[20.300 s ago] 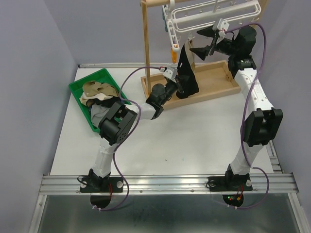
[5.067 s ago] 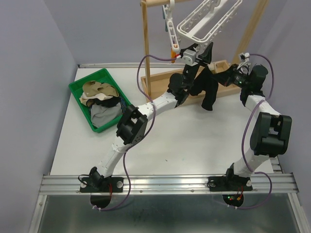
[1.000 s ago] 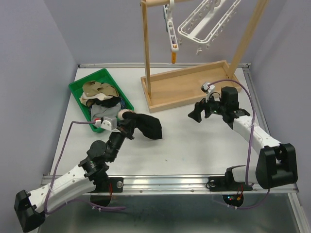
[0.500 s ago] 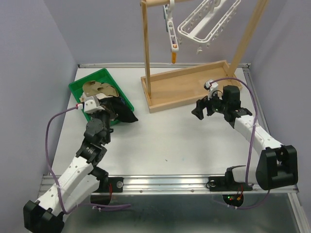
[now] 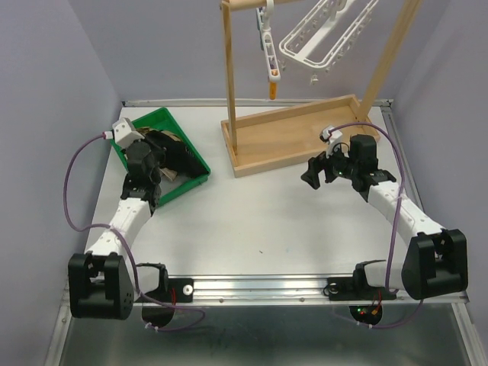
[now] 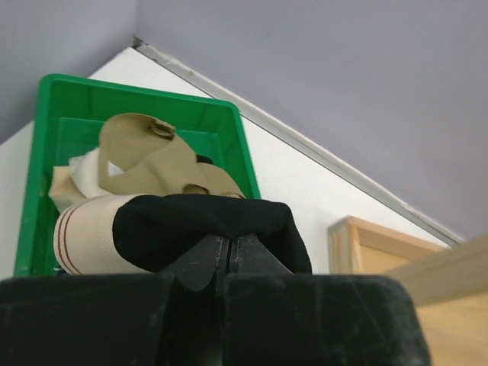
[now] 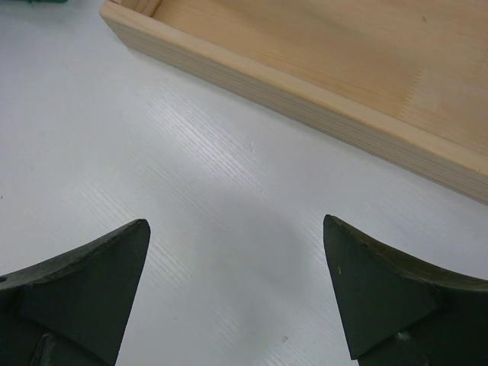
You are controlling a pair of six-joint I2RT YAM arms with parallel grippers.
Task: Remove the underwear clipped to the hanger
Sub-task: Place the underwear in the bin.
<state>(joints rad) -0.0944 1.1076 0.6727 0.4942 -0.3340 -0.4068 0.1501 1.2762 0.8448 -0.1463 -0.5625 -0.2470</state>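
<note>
- Table [image 5: 290, 221]: carries the stand and the bin.
- Stand [image 5: 290, 137]: the hanger [image 5: 320, 38] hangs tilted from its top bar. Its clips look bare, so unclipping appears complete.
- Bin [image 6: 145, 95]: collects the garments; tan garments [image 6: 152, 152] lie inside.
- Right arm [image 5: 396, 206]: stretched low beside the stand base. The right gripper [image 7: 236, 229] is spread wide and holds nothing.
- Left arm [image 5: 126, 217]: bent toward the bin. The left gripper [image 6: 225, 248] is clamped on black underwear [image 6: 206, 221] over the pile, apparently for release.

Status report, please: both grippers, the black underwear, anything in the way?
Left gripper shut on black underwear, above green bin. Right gripper open, empty. Hanger bare. Nothing in the way.
</note>
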